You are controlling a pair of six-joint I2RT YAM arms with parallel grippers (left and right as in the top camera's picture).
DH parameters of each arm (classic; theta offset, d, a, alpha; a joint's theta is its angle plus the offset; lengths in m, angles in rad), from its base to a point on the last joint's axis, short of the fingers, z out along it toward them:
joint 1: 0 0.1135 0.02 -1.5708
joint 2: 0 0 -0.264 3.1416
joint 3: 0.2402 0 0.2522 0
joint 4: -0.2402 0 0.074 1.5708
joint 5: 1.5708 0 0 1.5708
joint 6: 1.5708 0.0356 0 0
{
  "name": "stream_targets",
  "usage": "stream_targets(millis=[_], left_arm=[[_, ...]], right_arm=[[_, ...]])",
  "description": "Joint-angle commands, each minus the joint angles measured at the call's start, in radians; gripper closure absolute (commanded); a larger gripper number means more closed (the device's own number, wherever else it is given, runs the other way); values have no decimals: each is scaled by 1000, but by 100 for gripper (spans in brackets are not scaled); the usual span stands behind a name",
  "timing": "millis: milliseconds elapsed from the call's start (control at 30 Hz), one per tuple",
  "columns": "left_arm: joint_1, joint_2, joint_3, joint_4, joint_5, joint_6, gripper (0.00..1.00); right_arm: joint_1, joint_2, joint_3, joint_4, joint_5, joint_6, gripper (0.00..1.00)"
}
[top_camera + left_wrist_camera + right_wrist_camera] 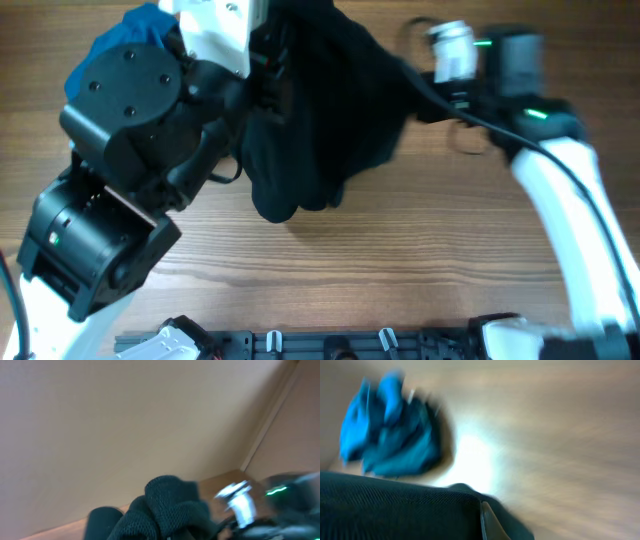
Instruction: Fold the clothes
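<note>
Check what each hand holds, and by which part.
Both grip the black shirt, lifted between them: left hand on bunched fabric at its left side, right hand on a stretched edge at its right. Collar or hem: cannot tell.

No text, label, brand, number or sign can be read in any view. The shirt (330, 100) shows only plain black cloth, and both wrist views are blurred.

The black shirt (167, 505) was bunched in knit-textured folds at the bottom middle, close to the lens. A plain beige wall (125, 420) filled most of the view behind it. At lower right the right arm (287, 497) showed blurred, with a silver cylinder (240, 502) and a green light (276, 491), above a strip of wooden counter (217, 479).
</note>
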Motion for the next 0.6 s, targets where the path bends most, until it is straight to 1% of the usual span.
stream_targets(millis=[0, 133, 167, 267, 367, 433, 500, 567], left_arm=[[-4, -27, 32, -31, -34, 16, 96], [-25, -15, 32, -96, -34, 16, 96], [-50, -15, 32, -124, -34, 27, 96], [-124, -19, 32, -177, -35, 66, 96], [-218, -14, 31, -249, -61, 61, 96], [-249, 1, 31, -298, -167, 0, 96], [-242, 26, 31, -340, -240, -56, 96], [-204, 70, 31, -372, -252, -93, 96]], right_arm=[[-150, -256, 9, 6, 66, 22, 96], [-257, -457, 9, 4, 96, -2, 96], [-282, -527, 9, -8, 140, -1, 96], [-294, -618, 20, -87, 254, 3, 96], [-294, -655, 37, -193, 342, 41, 96], [-294, -655, 38, -254, 372, 54, 96], [-294, -640, 38, -282, 407, 52, 96], [-294, -610, 38, -279, 406, 53, 96]])
